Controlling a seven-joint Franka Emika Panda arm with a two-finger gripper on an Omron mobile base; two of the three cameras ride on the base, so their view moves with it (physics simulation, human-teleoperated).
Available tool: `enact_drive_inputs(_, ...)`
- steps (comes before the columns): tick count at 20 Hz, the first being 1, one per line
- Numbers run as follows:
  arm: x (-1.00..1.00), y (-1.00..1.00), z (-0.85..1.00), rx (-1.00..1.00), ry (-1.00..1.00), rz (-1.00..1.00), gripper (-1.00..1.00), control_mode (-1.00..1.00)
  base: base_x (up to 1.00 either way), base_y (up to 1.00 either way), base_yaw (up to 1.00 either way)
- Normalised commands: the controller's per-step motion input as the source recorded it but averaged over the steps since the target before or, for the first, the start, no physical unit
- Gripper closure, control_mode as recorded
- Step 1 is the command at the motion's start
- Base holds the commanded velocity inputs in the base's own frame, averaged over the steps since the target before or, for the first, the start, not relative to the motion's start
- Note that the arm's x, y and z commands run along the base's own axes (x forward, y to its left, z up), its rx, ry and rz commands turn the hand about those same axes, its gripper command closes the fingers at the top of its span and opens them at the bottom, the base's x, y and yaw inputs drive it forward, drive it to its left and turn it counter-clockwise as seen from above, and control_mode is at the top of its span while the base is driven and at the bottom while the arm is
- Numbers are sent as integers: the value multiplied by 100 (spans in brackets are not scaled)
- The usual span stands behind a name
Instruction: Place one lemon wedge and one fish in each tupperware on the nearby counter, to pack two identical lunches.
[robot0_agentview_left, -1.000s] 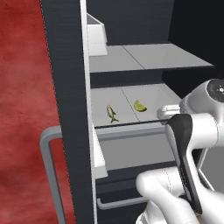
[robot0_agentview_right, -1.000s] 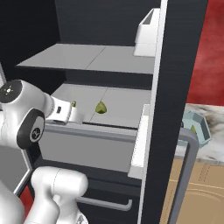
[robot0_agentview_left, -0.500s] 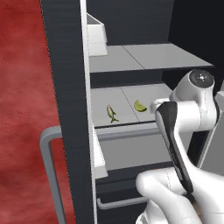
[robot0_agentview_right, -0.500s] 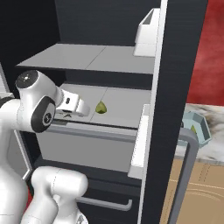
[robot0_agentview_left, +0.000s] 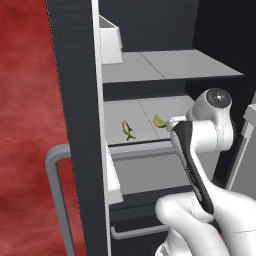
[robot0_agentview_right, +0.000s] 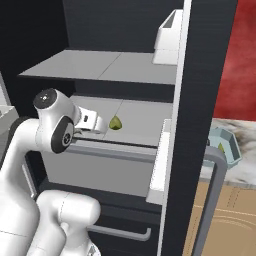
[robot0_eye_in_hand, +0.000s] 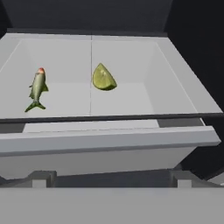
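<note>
A small fish (robot0_eye_in_hand: 37, 87) and a lemon wedge (robot0_eye_in_hand: 103, 78) lie side by side on a grey fridge shelf (robot0_eye_in_hand: 144, 98), the fish to the left in the hand view. They also show from the left as the fish (robot0_agentview_left: 128, 129) and the lemon wedge (robot0_agentview_left: 159, 121). My gripper (robot0_eye_in_hand: 111, 179) is open and holds nothing, level with the shelf's front lip, just short of it. From the right, the gripper (robot0_agentview_right: 100, 128) sits close beside the lemon wedge (robot0_agentview_right: 116, 123). A pale blue tupperware (robot0_agentview_right: 226, 148) stands on the marbled counter (robot0_agentview_right: 240, 169), with a small yellowish thing inside.
The open fridge door (robot0_agentview_right: 195, 125) with its grey bar handle (robot0_agentview_right: 212, 200) stands between the shelf and the counter. An upper shelf (robot0_agentview_left: 165, 65) hangs low over the food, with a white bin (robot0_agentview_left: 111, 40) on the door beside it. A closed drawer front (robot0_agentview_left: 150, 175) lies below.
The arm has swung round and its elbow has risen, bringing the hand a little closer to the shelf's front. The jaws stayed open. Fish and lemon wedge have not moved.
</note>
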Motion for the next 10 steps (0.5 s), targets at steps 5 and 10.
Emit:
enact_drive_inputs(5,26,0,-11,0,-8,3,-100,-100,0,0,0)
enact_drive_inputs(10,26,0,0,0,-1,0,-100,-100,0,0,0)
